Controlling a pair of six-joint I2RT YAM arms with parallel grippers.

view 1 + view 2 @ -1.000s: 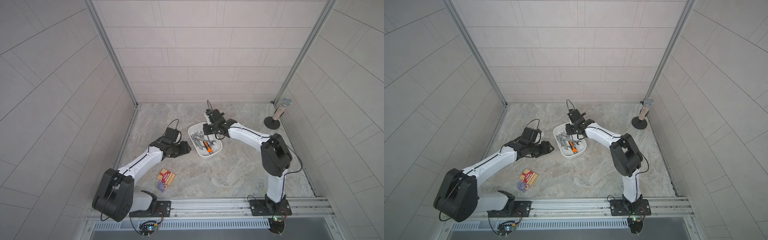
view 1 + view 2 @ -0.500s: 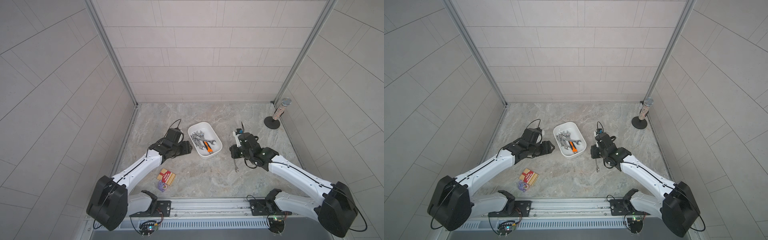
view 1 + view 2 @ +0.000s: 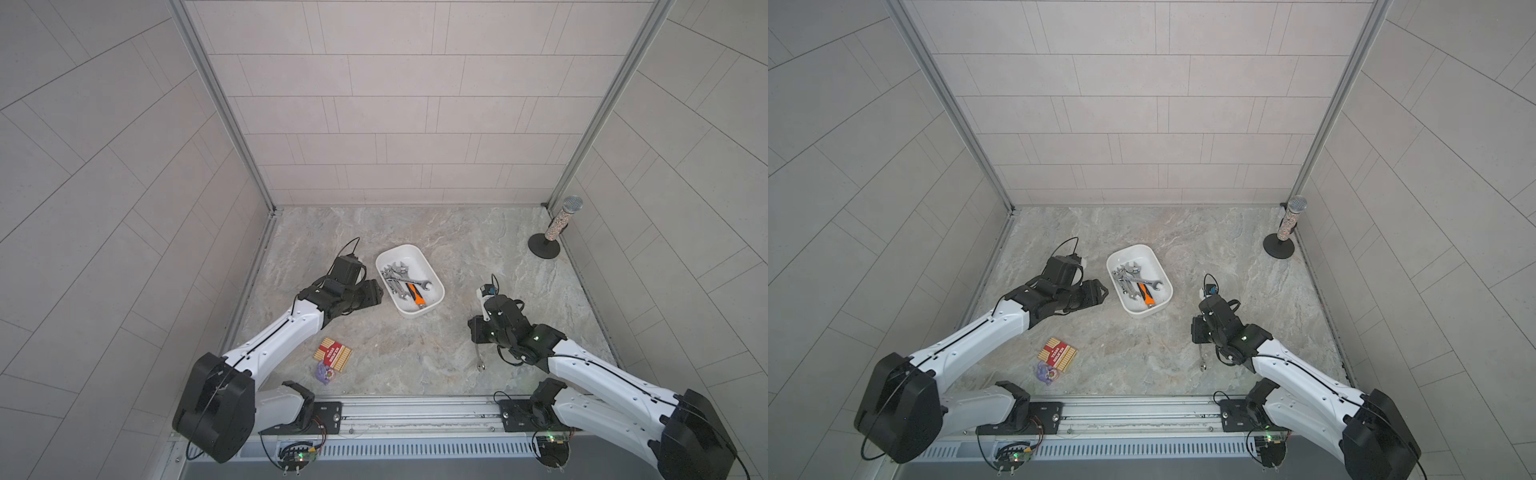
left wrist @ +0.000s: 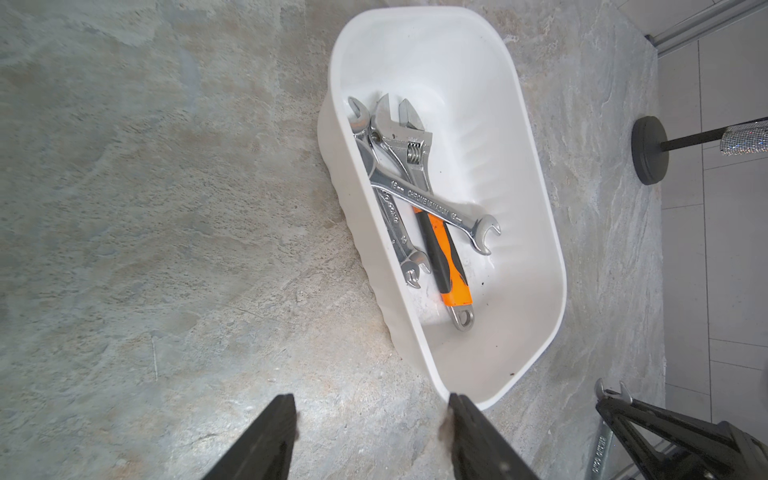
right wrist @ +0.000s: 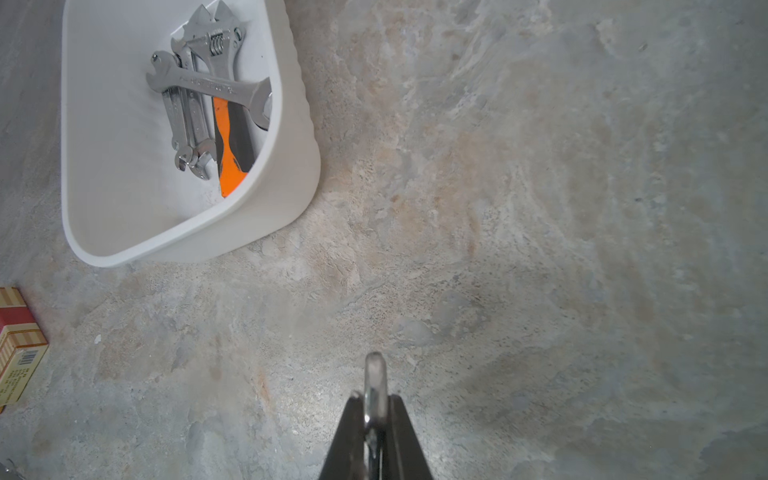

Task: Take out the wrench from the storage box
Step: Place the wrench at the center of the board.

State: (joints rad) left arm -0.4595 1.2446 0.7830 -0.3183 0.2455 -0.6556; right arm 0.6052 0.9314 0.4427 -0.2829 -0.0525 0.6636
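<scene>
Right wrist view has the right gripper (image 5: pixel 376 401) pinched tight on a small steel wrench (image 5: pixel 375 372) over the stone floor (image 5: pixel 540 208), arm folded low and back. Beyond sits the storage box (image 5: pixel 297 166), spare wrenches (image 5: pixel 199 87) inside. The left gripper (image 4: pixel 372 401), jaws parted, hovers just beside its end.

Both arms (image 3: pixel 266 349) had glossy white link shells (image 3: pixel 615 388), chunky black joint housings (image 3: pixel 216 401) and thin black cables (image 3: pixel 358 248) looped off the wrists. The left gripper (image 4: pixel 370 398) and right gripper (image 5: pixel 375 397) had matte-black wedge fingers (image 4: pixel 257 440); black base plates (image 3: pixel 328 417) had green-lit circuit boards (image 3: pixel 300 457) below.
</scene>
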